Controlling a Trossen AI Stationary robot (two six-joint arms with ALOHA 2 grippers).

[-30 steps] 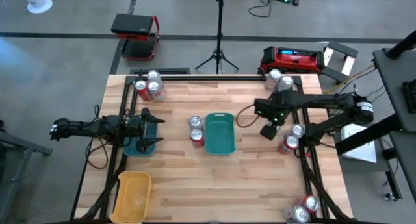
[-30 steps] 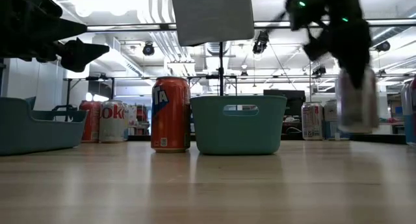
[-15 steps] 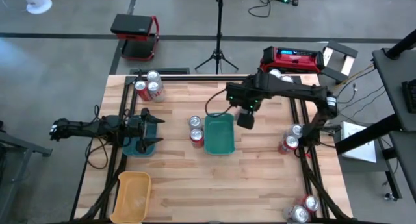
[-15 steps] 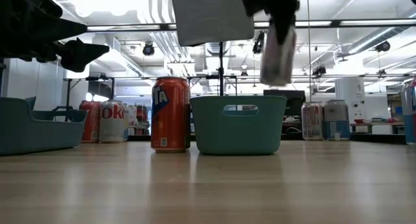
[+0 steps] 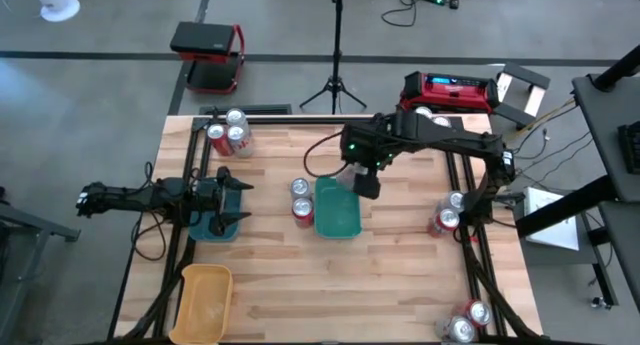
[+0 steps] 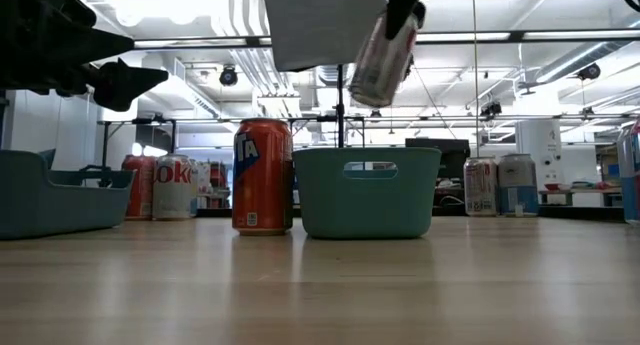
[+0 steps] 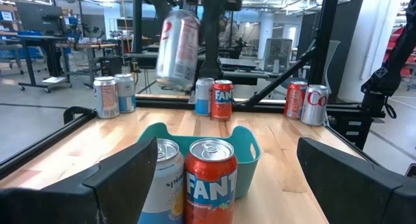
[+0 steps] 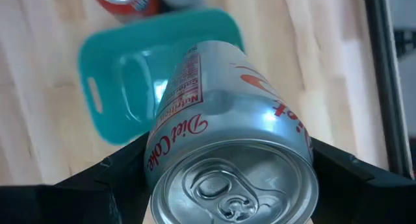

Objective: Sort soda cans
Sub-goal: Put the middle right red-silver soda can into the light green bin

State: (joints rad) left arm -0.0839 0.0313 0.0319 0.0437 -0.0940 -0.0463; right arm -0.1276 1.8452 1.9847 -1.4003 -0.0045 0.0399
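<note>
overhead, the right gripper clamps a tilted silver diet coke can in the air above the far end of the teal tray. the left gripper hangs spread and empty over the blue tray at the table's left edge.

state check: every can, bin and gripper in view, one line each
Right gripper: shut on Diet Coke can, held tilted in the air above the teal bin.
Left gripper: open, hovering over the blue bin.
Teal bin: upright on the table, looks empty.
Blue bin: upright, contents hidden.
Yellow bin: upright, looks empty.
Fanta can: standing beside the teal bin.
Other cans along the table edges: standing.
</note>
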